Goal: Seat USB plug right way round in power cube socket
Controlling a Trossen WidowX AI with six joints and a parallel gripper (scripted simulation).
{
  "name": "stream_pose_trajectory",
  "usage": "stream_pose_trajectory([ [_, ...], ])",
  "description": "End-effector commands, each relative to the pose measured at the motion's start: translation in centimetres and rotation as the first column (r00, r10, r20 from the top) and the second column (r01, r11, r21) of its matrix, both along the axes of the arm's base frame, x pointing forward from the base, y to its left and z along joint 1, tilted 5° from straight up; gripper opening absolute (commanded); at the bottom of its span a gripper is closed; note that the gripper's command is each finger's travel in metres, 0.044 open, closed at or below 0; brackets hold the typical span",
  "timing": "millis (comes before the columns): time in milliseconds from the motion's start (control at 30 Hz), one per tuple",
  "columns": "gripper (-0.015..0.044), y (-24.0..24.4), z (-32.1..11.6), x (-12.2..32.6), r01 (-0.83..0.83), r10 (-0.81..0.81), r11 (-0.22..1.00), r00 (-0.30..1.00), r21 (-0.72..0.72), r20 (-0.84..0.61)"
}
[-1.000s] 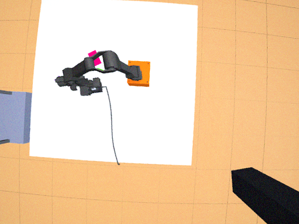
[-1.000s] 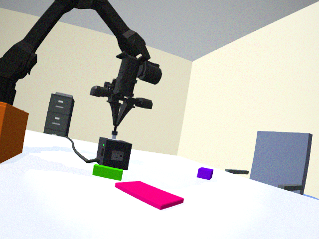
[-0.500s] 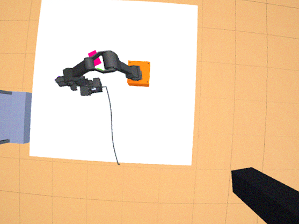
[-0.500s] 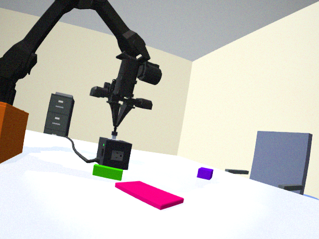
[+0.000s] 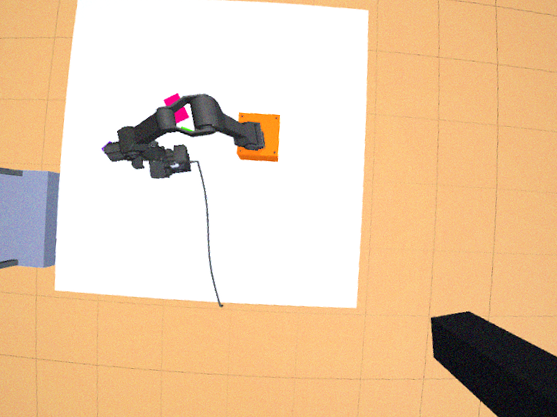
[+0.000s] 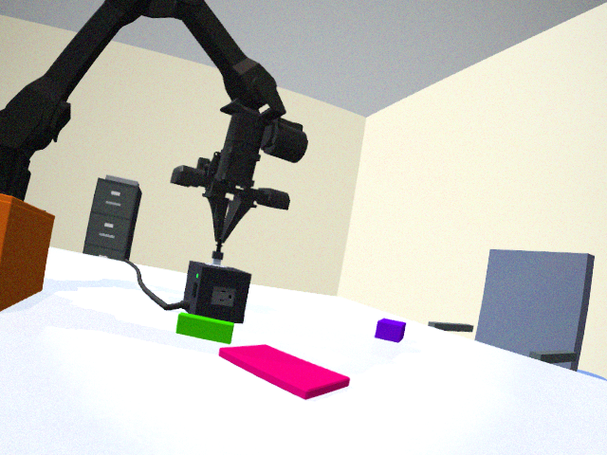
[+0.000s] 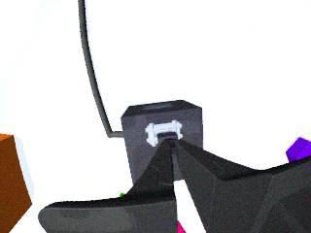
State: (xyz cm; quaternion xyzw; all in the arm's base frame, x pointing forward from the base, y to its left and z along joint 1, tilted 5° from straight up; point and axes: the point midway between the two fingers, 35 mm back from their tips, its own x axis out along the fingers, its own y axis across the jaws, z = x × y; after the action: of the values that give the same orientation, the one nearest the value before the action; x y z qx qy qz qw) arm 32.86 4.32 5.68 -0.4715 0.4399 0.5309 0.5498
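Black fingers (image 6: 234,223) pinched the dark USB plug (image 6: 217,255) (image 7: 167,136) above the power cube (image 6: 218,288) (image 7: 162,160).
The plug was directly below the fingertips, between them at its upper end, and its pale metal part showed over the cube's top, so it was not fully seated. The green block (image 6: 204,328) lay near the cube, on its near side in the exterior view; which way round the plug was, I cannot tell.

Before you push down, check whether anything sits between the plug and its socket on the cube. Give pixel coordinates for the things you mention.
Nothing visible does: the tool (image 6: 219,243) (image 7: 171,147) grips the plug (image 6: 217,258) right above the cube (image 6: 229,283) (image 7: 160,110).
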Motion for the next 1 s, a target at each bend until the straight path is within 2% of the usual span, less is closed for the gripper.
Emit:
stream_pose_trajectory([
  [0, 0.0, 0.06, -0.15, -0.03, -0.003, 0.003, 1.0, 1.0, 0.003, -0.001],
  [967, 0.0, 0.09, -0.5, -0.02, -0.003, 0.003, 1.0, 1.0, 0.003, -0.001],
])
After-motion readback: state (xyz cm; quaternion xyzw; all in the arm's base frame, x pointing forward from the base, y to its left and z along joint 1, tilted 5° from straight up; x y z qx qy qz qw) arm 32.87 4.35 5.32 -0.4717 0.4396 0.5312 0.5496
